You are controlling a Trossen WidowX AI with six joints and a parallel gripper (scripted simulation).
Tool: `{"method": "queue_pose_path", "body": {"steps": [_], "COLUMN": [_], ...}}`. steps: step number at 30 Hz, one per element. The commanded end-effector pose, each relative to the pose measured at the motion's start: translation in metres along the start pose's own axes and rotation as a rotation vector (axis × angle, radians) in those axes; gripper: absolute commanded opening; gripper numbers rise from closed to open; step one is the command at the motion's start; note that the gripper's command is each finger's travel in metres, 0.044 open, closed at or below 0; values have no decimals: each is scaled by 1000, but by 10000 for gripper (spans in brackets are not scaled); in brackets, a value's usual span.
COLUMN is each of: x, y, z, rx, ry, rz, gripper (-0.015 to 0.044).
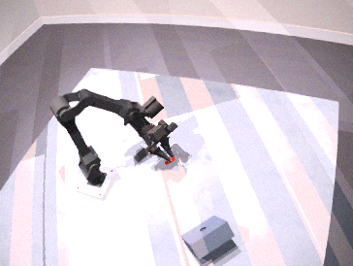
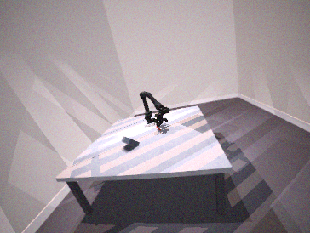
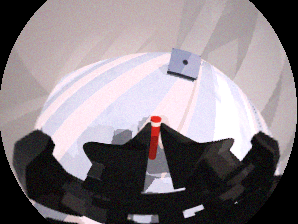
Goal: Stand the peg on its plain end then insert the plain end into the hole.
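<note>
The red peg (image 1: 168,162) (image 2: 158,128) (image 3: 154,142) is held between the fingertips of my gripper (image 1: 171,159) (image 3: 154,125), which is shut on it. In the wrist view the white band (image 3: 156,125) is at the peg's far end, just past the fingertips, and the plain end points back toward the gripper's body. The peg is low over the table; whether it touches the table cannot be told. The sloped panel (image 1: 209,239) (image 2: 131,144) (image 3: 176,65) stands apart from the gripper, with its dark hole (image 1: 204,228) (image 3: 185,62) in the face.
The table (image 1: 286,150) (image 2: 187,155) carries striped light and shadow. The arm's base plate (image 1: 99,193) is left of the gripper in the top view. The panel block is toward the lower right there, and at the top of the wrist view.
</note>
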State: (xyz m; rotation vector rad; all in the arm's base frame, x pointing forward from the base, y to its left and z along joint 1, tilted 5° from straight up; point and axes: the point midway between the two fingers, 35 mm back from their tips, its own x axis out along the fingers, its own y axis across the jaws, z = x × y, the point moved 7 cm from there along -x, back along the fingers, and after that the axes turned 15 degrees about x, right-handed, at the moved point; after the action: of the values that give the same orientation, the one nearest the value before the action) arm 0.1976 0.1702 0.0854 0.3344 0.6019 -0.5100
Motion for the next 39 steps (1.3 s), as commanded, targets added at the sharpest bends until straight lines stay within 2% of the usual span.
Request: {"method": "queue_pose_path", "body": {"steps": [1,39], "x": [-2,-17], "y": [-3,-14], "z": [-6,-43], "rx": [-6,-6], "ry": [-37,-353], "rz": [6,91], "gripper": [50,50]}}
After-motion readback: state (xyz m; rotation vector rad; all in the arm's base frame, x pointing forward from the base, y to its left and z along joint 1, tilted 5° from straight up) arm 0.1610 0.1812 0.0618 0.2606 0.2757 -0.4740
